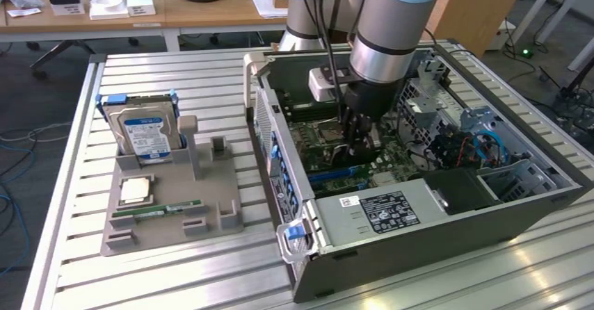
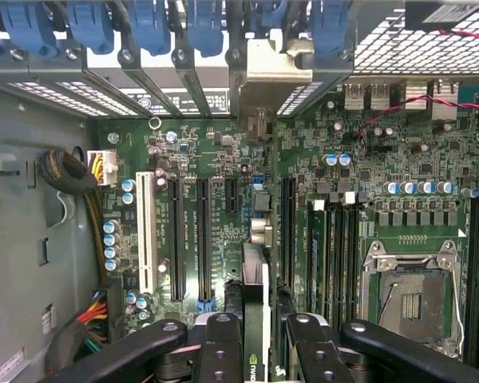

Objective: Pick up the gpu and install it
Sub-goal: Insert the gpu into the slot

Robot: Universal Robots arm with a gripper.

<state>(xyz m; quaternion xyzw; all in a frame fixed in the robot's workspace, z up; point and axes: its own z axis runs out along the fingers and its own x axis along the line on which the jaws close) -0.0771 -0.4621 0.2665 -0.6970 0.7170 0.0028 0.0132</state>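
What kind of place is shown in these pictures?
Probably a robotics lab or test workshop for computer assembly. A robot arm holds the gpu in its end effector inside an open computer case on a slatted metal table. A grey fixture beside it holds spare parts, and office desks stand behind.
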